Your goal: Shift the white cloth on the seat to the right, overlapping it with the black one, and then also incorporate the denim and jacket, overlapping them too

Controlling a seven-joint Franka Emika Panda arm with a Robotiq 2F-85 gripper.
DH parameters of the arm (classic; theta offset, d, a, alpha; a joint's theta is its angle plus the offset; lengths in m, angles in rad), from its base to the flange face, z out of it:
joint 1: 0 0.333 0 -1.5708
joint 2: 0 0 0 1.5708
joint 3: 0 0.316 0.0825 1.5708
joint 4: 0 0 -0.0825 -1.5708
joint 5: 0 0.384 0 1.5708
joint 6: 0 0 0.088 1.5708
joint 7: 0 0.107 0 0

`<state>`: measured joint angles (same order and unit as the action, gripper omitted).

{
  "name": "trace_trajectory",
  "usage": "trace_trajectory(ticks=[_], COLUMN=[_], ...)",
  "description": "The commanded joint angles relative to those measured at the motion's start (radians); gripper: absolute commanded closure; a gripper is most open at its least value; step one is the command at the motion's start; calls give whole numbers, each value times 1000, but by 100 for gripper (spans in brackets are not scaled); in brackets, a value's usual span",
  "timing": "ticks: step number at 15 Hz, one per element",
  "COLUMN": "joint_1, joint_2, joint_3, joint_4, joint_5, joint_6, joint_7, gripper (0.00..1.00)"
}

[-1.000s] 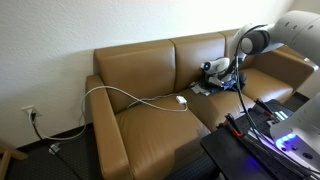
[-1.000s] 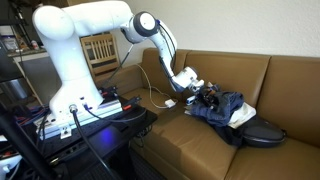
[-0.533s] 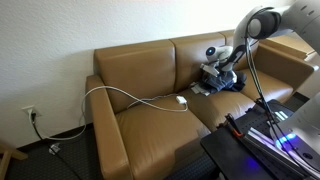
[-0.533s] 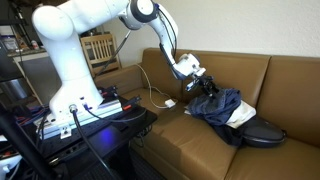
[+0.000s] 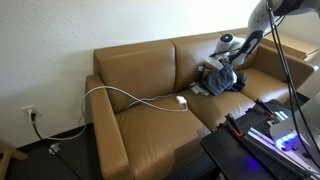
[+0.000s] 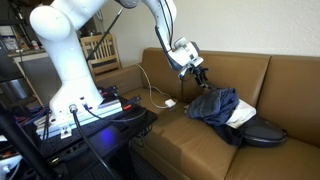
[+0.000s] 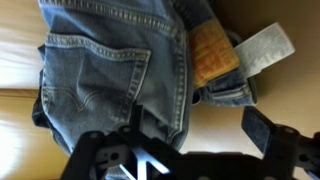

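Observation:
The denim jeans (image 7: 110, 70) lie bunched on the brown sofa seat (image 5: 150, 125), with a tan patch and a white paper tag (image 7: 262, 48) showing. In both exterior views the denim (image 5: 222, 79) (image 6: 215, 104) tops a pile with a white cloth (image 6: 240, 117) under it and a black garment (image 6: 262, 133) at the pile's far end. The jacket is not told apart in the pile. My gripper (image 5: 226, 62) (image 6: 203, 73) (image 7: 180, 140) hovers just above the denim. Its fingers are spread wide, with bare sofa seen between them.
A white cable (image 5: 130, 95) runs over the sofa arm to a plug (image 5: 182, 99) on the seat. A black stand with electronics (image 5: 262, 135) (image 6: 92, 112) is in front of the sofa. A wooden chair (image 6: 100, 48) stands behind the robot base.
My gripper has risen from down in the clothes pile to a little above it. The denim now sits bunched up higher on the pile.

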<state>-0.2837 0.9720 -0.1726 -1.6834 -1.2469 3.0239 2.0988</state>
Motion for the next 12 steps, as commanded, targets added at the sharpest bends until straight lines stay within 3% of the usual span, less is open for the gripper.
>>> trace_trajectory(ticks=[1, 3, 4, 5, 7, 9, 12], joint_1=[-51, -82, -64, -33, -34, -33, -3], joint_2=[-19, 18, 41, 24, 50, 58, 166], joint_3=[86, 148, 141, 111, 126, 126, 89], joint_4=[-90, -101, -127, -81, -102, -104, 0], joint_5=[4, 9, 121, 33, 103, 106, 107], joint_6=[132, 181, 210, 152, 181, 174, 162], joint_7=[-70, -122, -248, -98, -194, -209, -202], gripper=[0, 0, 0, 0, 0, 0, 0])
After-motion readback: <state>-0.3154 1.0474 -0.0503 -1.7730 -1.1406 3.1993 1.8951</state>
